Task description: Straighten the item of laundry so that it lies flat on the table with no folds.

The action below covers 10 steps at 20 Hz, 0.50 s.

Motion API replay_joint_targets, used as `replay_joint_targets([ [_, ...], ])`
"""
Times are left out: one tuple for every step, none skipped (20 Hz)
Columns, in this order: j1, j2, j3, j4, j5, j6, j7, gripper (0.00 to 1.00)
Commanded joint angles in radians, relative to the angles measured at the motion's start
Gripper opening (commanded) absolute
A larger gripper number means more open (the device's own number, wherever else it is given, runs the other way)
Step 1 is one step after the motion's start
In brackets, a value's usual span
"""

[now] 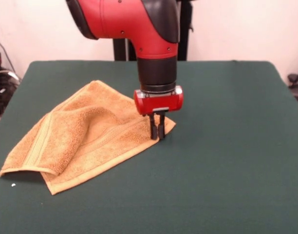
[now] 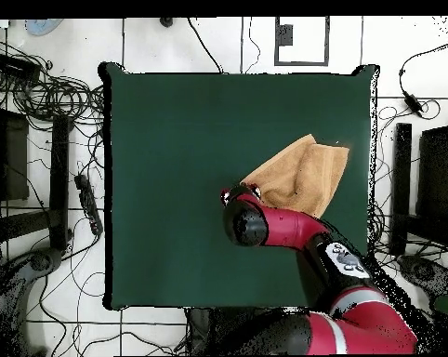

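Observation:
The golden-tan towel (image 1: 90, 136) lies rumpled on the left half of the dark green table (image 1: 227, 161). Its left part is folded over itself, with a raised ridge across the middle and a striped band along the left edge. My gripper (image 1: 157, 132) points straight down at the towel's right corner, its tips on the cloth. The fingers (image 1: 153, 127) stand close together, pinched on the corner. In the overhead view the towel (image 2: 302, 177) lies right of the table's (image 2: 172, 186) middle, and the arm covers most of the gripper (image 2: 235, 195). No label tag shows.
A small white speck (image 1: 13, 185) lies on the table near the towel's front left corner. Cables and dark equipment (image 2: 42, 139) sit on the floor beside the table. The robot's pedestal (image 1: 121, 48) stands behind the far edge.

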Motion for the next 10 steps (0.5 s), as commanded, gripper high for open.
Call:
replay_joint_targets([
  [0.101,0.078,0.003,0.151,0.119,-0.083,0.359,0.0],
  [0.105,0.079,0.0,0.153,0.127,-0.095,0.356,0.0],
  [0.103,0.079,0.002,0.154,0.134,-0.096,0.348,0.0],
  [0.103,0.077,0.002,0.156,0.139,-0.095,0.341,0.0],
  [0.102,0.074,0.003,0.159,0.144,-0.093,0.333,0.0],
  [0.101,0.071,0.005,0.164,0.148,-0.091,0.331,0.0],
  [0.102,0.067,0.007,0.172,0.153,-0.092,0.332,0.0],
  [0.104,0.064,0.009,0.18,0.16,-0.096,0.335,0.0],
  [0.107,0.061,0.011,0.19,0.168,-0.102,0.341,0.0],
  [0.11,0.058,0.013,0.199,0.176,-0.108,0.346,0.0],
])
